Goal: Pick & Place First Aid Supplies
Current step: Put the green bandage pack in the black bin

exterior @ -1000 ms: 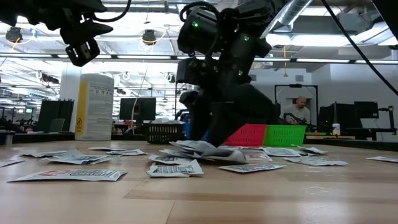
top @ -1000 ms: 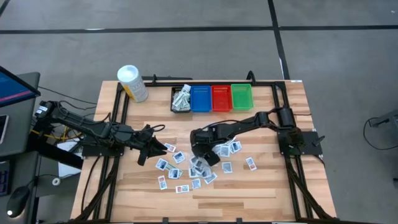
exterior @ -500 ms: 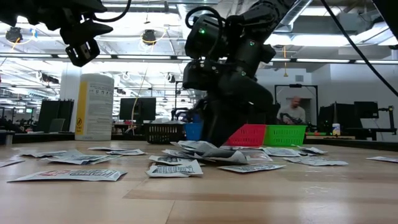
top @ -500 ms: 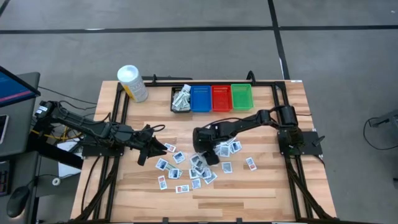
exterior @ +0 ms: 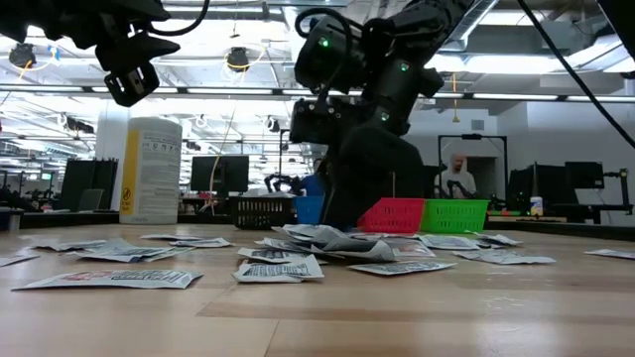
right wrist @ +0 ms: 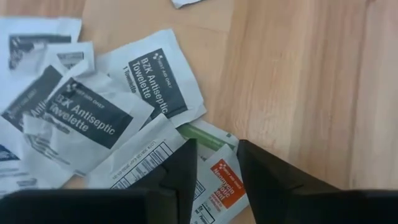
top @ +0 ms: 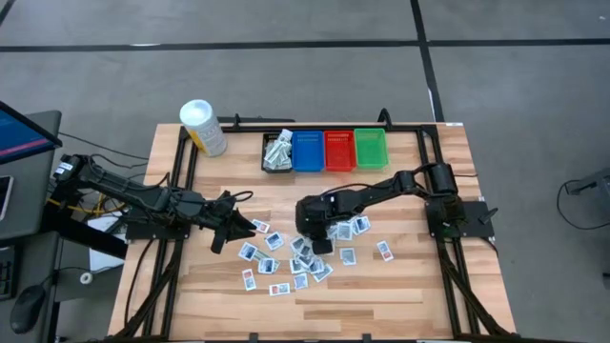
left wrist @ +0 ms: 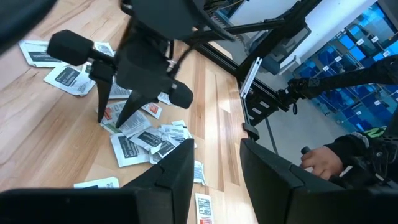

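High view, from where I stand: the left tool (top: 232, 221) hangs over the bench (top: 410, 295), its fingers parted with nothing between them, and the first aid supplies (top: 276, 265) are scattered just to its right. Further right, the right tool (top: 312, 235) is down in the middle of that heap, fingers narrowed with a gap left, straddling the edge of an orange-labelled white packet (right wrist: 221, 169); whether it is pinched I cannot tell.
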